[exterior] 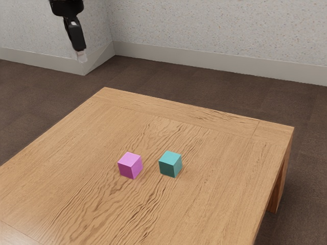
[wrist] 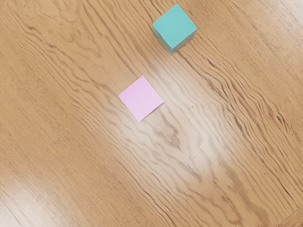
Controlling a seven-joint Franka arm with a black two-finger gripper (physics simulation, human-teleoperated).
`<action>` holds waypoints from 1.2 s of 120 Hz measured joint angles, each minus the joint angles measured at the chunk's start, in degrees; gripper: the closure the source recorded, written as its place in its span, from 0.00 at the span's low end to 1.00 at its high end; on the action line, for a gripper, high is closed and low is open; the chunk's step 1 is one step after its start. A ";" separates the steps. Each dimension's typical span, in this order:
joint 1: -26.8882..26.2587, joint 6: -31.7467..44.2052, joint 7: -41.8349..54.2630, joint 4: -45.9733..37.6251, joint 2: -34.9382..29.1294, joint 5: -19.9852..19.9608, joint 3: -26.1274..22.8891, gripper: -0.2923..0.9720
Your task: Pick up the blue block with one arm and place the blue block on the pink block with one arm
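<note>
The exterior view looks from a raised spot, slanting down across the light-brown wooden desk toward the speckled grey wall at twelve o'clock. It stands far enough back to take in most of the desktop and some dark brown floor. The black tool hangs at eleven o'clock, high up. The wrist view faces straight down on the wood, closer in. Both views share the small pink cube and the teal-blue cube, which sits at its three o'clock in the exterior view.
</note>
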 joint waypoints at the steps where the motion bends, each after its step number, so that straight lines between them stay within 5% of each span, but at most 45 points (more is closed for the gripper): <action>1: -0.16 -0.02 0.11 0.00 0.13 0.01 -0.01 0.23; 59: -1.59 0.12 6.87 -5.04 1.05 -0.49 -4.80 0.23; 80: -5.59 4.87 14.89 -9.83 4.02 -1.63 -5.16 0.23; 144: -5.82 23.55 38.35 -17.05 16.45 -6.16 -5.69 0.23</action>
